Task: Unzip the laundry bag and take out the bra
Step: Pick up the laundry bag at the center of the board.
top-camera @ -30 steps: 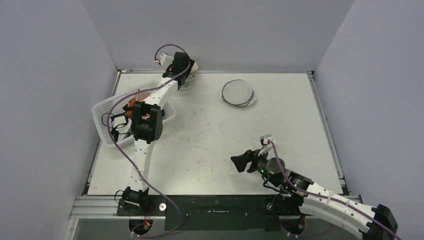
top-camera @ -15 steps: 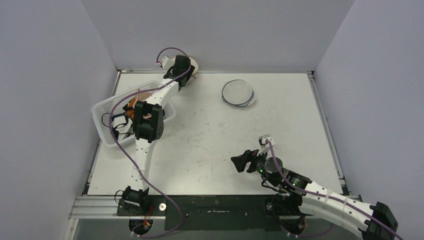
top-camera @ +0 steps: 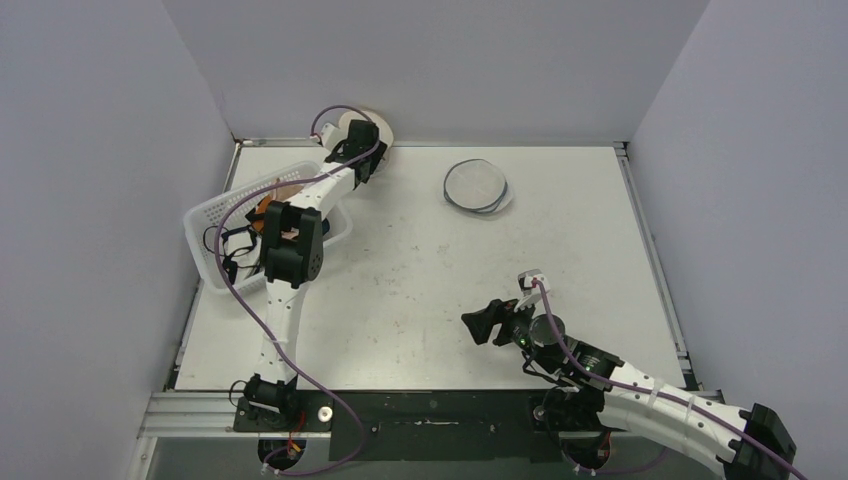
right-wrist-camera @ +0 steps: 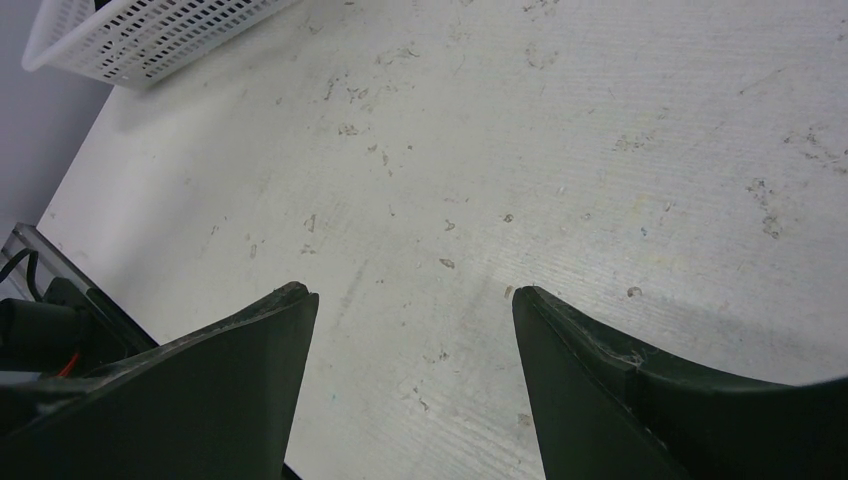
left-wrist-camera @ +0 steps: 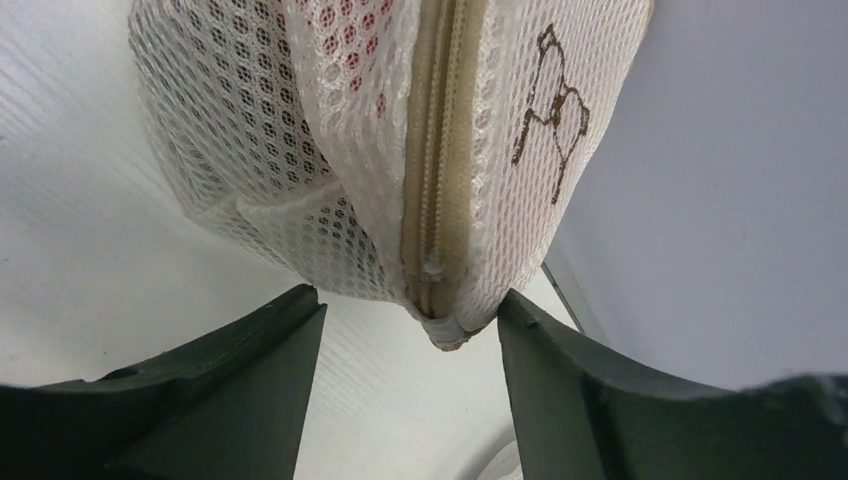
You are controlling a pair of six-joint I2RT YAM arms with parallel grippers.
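Two left fingers flank the zipped laundry bag.

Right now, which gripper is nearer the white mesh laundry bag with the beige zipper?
Left. The left gripper flanks the bag at its zipper end; the right gripper hovers over the table, far away.

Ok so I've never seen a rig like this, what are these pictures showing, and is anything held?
Two robot arms are bolted to a table. One picture looks down from above; the others come from a camera on each wrist, so the dark prongs are that gripper's own fingers. The left gripper reaches the far left corner, fingers open around the lower end of a white mesh laundry bag, its zipper closed there; nothing is clamped. The right gripper hangs open over the tabletop. A white basket and a round see-through item also sit there.
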